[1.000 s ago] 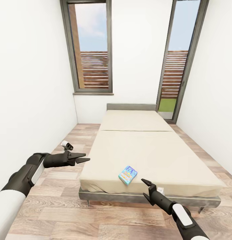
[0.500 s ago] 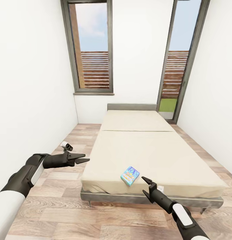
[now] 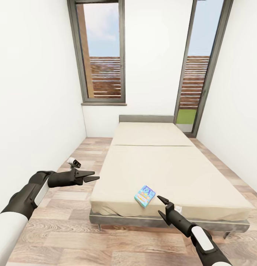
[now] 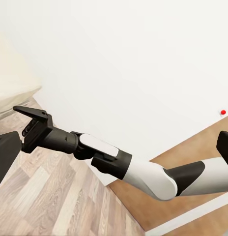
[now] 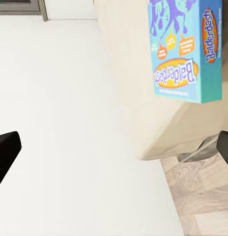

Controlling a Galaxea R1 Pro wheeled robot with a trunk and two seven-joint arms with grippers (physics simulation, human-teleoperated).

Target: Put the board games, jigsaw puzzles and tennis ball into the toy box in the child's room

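Note:
A small blue board game [image 3: 145, 195] lies flat on the beige bed [image 3: 161, 166], near its foot edge. In the right wrist view the same box [image 5: 185, 49] reads "Balderdash" and rests on the mattress [image 5: 128, 73]. My right gripper [image 3: 160, 206] hovers just off the bed's foot edge, a short way right of and below the box, open and holding nothing. My left gripper [image 3: 94, 176] hangs over the floor beside the bed's left corner, also open and holding nothing. The left wrist view looks across at my right arm [image 4: 143, 172].
White walls close in on both sides of the bed. Two tall dark-framed windows [image 3: 102, 51] stand behind the grey headboard [image 3: 146, 118]. Wood-plank floor [image 3: 69, 229] runs along the bed's left side and foot. A red wall button [image 4: 222, 112] shows far off.
The whole picture has shifted slightly, so the camera has crept nearer the bed. The blue box now sits closer to my right gripper. Both arms keep their pose.

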